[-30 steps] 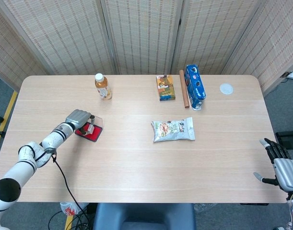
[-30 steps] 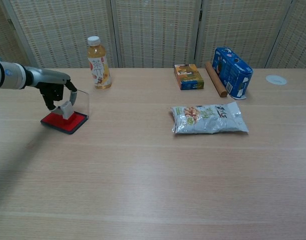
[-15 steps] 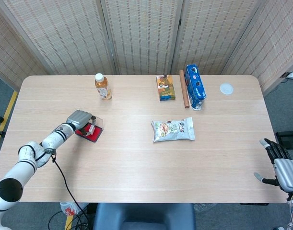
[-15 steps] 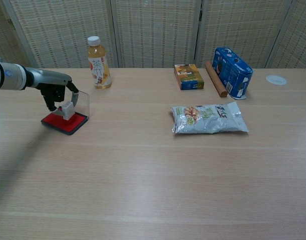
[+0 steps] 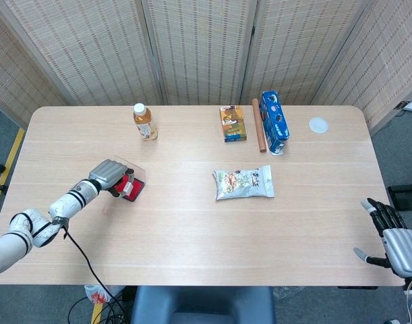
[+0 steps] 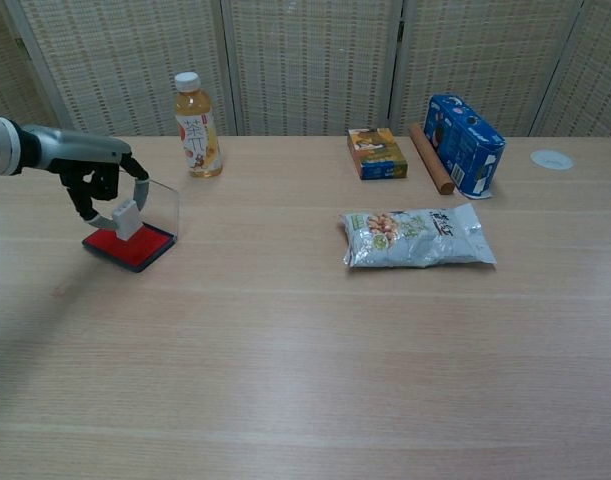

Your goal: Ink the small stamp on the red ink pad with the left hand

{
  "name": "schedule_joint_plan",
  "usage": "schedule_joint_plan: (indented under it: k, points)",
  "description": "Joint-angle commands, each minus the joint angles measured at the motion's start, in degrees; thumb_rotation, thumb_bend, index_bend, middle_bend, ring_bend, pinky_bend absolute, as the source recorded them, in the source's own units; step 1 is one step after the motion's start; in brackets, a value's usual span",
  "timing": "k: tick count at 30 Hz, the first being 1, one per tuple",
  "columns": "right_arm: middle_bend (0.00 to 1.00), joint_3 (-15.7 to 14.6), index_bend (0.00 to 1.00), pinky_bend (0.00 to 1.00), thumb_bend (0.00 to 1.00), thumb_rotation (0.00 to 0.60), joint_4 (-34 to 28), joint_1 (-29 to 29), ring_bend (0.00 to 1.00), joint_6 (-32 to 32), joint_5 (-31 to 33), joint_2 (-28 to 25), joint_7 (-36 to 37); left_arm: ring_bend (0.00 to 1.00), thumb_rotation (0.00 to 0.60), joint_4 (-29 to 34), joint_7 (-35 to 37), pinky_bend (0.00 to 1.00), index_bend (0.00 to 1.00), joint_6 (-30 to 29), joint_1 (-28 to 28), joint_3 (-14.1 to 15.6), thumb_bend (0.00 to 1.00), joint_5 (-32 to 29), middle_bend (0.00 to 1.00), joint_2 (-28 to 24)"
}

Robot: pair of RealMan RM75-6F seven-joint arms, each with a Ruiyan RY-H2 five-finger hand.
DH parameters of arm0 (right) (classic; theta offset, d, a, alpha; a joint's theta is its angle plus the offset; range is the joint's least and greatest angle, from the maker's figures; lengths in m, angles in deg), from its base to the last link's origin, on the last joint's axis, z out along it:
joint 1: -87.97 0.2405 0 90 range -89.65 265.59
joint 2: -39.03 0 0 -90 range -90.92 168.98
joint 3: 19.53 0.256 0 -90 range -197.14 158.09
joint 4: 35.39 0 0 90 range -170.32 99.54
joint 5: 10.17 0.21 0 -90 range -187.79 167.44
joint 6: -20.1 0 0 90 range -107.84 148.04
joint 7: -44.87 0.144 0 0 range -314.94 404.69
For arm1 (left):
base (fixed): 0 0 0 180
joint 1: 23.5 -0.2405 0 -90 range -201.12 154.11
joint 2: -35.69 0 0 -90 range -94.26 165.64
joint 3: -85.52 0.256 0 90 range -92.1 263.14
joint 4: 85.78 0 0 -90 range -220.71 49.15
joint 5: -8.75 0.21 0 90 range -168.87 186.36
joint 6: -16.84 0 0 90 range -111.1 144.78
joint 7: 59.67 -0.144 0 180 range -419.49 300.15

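I have the left robot hand (image 6: 93, 185) pinching the small stamp (image 6: 124, 217) by its upper part, holding it tilted just above the red ink pad (image 6: 128, 246), which lies near the left end of the surface (image 6: 305, 330) with its clear lid (image 6: 163, 204) standing open at the back. From the chest view the stamp face looks lifted off the red felt, though I cannot tell for certain that they are apart. I judge the stamp a light, rigid little block, easy to let twist in my fingers, so I want my hold high on its body, leaving the face free. The pad is shallow and light too; a skewed press could slide it. My right robot hand (image 5: 393, 233) hangs off the surface edge, fingers spread, holding nothing.
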Motion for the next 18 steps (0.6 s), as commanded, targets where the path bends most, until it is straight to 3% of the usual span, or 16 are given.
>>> schedule_joint_plan:
  k: [1,11,18]
  points:
    - [0.0,-0.25,0.0,0.0,0.18,0.6,-0.16,-0.24,0.0,0.56,-0.59,0.0,-0.24,0.8,0.6,6.33,-6.57,0.63,0.86,-1.85,-2.52,-2.3,0.44,-4.3,1.0,-3.94]
    - [0.0,-1.16,0.0,0.0,0.18,0.6,-0.79,-0.24,0.0,1.1,-2.61,0.41,-2.01,0.78,0.6,15.67,-17.07,0.63,0.85,-7.17,-8.54,-3.59,0.45,-9.96,1.0,-8.76]
    - [0.0,-1.62,0.0,0.0,0.18,0.6,-1.58,-0.32,0.0,1.36,-3.44,0.83,-3.98,0.78,0.6,16.6,-20.82,0.63,0.84,-10.11,-11.72,-3.12,0.44,-10.12,1.0,-9.0]
